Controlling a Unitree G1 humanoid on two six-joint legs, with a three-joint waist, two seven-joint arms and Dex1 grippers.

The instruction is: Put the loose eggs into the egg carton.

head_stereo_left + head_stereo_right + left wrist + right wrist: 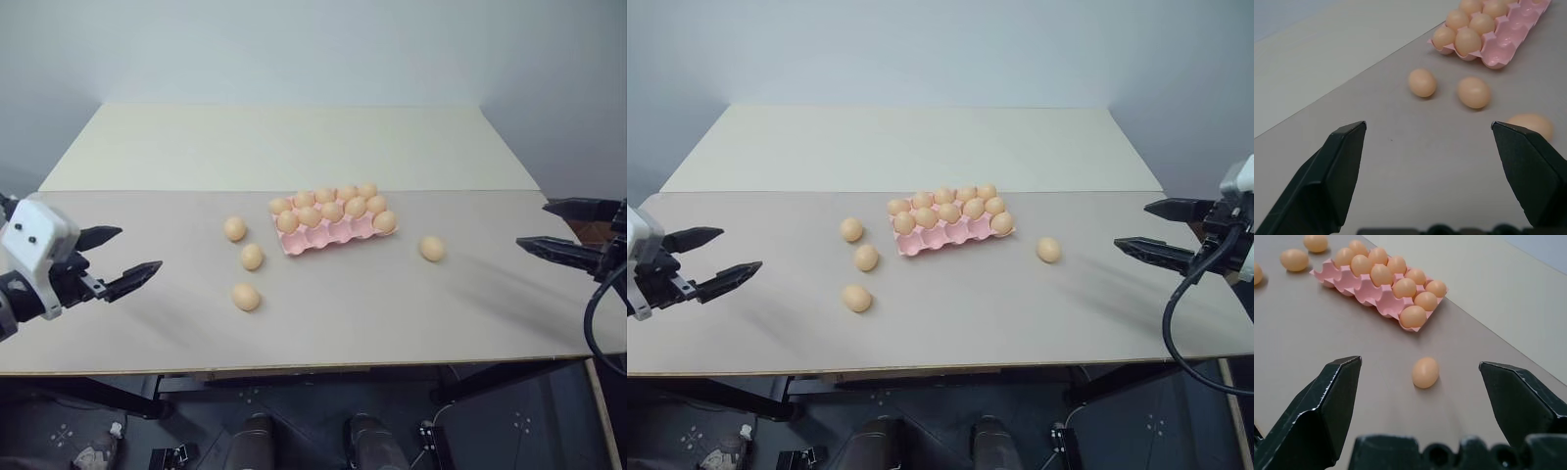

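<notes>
The pink egg carton [323, 238] lies at the middle of the table, with several eggs in its two far rows and one at the right end of its near row. Three loose eggs [234, 228] [252, 257] [246, 297] rest on the table left of it, and one more egg [432, 248] lies to its right. My left gripper [139, 249] hovers open over the table's left end, well short of the eggs. At the right end my right gripper [531, 224] is open too, pointing toward the lone egg [1425, 372]. Both hold nothing.
The table [294, 147] has a paler far half and a grey-tan near half where everything lies. Its front edge [294, 367] runs well below the loose eggs. A blank wall stands behind.
</notes>
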